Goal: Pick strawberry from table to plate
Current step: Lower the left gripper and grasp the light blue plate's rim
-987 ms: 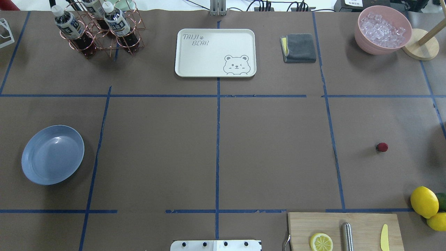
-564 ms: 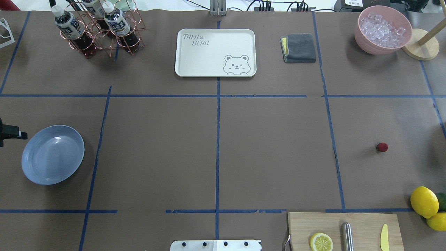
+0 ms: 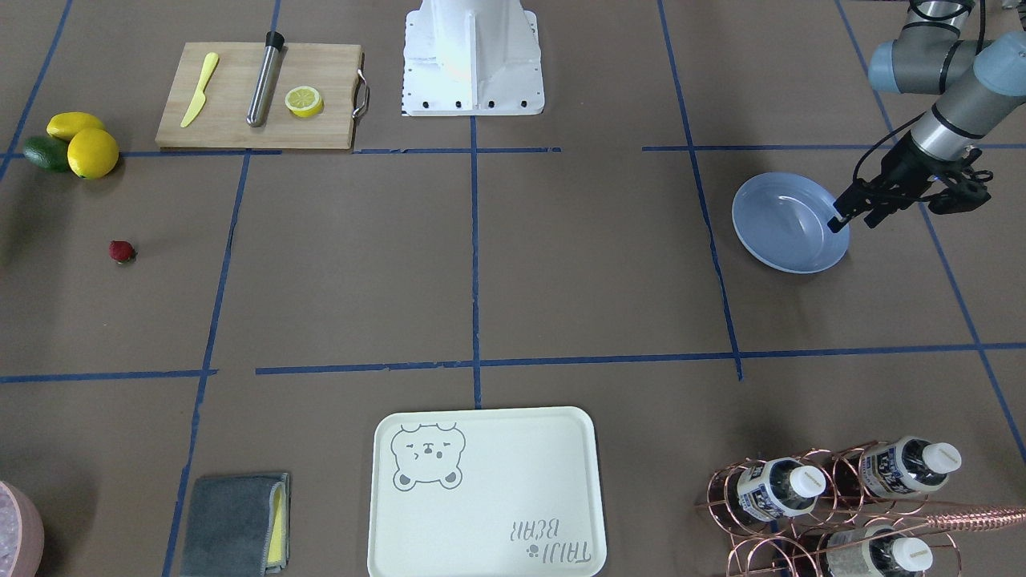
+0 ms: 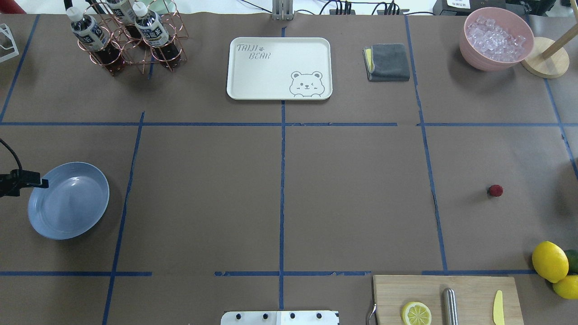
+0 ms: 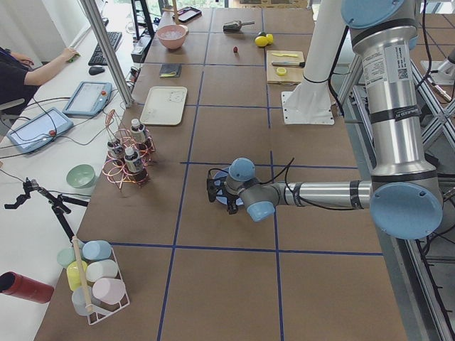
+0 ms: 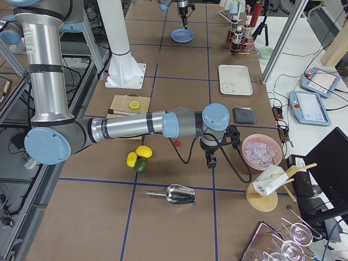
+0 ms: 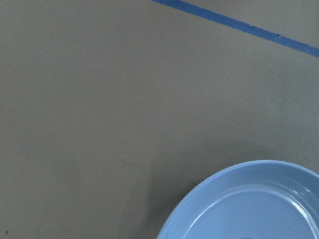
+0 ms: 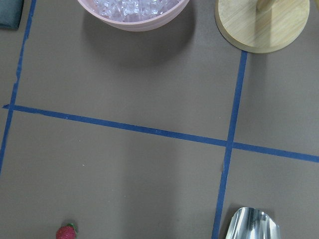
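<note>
A: Zero progress on the pick, from what I see. The strawberry (image 4: 495,190) lies on the table (image 4: 352,194) and the plate (image 4: 67,203) has nothing in it.

B: Where is it relative to the jaws?

A: It's near the right gripper (image 6: 211,161), off to one side of its jaws, not between them. It's well apart from the left gripper (image 3: 843,216), a whole table away. The plate is the reverse. The left jaws sit at its outer rim and the right ones are far off.

B: Jaw state?

A: The left one is open. It shows as a dark stub at the rim and the gap is wide. Can't tell on the right one, it only shows in the side view, too small. Neither has the berry.

B: So everything's left?

A: My read: reach, grasp, carry across, release. Berry and plate are at opposite ends, so that means a long reach or a hand-over.

B: Surfaces?

A: The berry is tiny, dark red and roundish, with bumpy skin and a green tuft at one end. I'd guess it could roll. The plate is round, shallow, glossy light blue, with a smooth raised rim that catches glare. The table is flat matte brown paper with a blue tape grid (image 4: 282,180).
</note>
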Available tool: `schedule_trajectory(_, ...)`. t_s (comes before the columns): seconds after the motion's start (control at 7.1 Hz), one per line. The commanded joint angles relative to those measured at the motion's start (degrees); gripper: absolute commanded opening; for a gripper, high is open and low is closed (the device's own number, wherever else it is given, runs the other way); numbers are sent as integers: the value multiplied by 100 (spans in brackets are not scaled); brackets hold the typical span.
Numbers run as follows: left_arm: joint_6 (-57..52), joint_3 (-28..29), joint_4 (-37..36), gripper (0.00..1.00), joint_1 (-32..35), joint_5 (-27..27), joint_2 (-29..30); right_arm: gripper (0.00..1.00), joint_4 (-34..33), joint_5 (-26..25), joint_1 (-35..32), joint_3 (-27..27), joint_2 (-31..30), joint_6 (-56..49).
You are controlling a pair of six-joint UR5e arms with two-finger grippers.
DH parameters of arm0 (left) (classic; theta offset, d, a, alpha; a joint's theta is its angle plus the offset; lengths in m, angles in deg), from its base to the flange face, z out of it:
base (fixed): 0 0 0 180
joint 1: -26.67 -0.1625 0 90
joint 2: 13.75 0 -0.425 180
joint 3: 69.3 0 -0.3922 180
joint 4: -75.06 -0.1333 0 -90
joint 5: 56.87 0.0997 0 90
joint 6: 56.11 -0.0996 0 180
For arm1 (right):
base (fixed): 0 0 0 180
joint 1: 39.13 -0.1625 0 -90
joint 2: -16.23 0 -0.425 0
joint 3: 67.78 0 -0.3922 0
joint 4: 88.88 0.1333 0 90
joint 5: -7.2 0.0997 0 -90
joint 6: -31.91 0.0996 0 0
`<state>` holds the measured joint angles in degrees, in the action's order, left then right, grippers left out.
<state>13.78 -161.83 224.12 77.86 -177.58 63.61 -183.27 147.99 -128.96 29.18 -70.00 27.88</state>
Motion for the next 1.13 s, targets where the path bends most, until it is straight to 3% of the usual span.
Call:
schedule_trajectory(0.0,-2,33,0,76,-135,91,6,100,0,1,0,33,0,7)
schedule_trajectory(0.28,-11,42,0,30,-144,100,6,100,-9,10,0,51,0,7)
schedule_trajectory(0.42,-11,42,0,23,-144,143,6,100,-9,10,0,51,0,7)
schedule_trajectory(0.85,-28,42,0,29,-153,179,6,100,-9,10,0,42,9,7)
schedule_trajectory(0.99,-28,42,0,50,-162,179,6,100,-9,10,0,42,9,7)
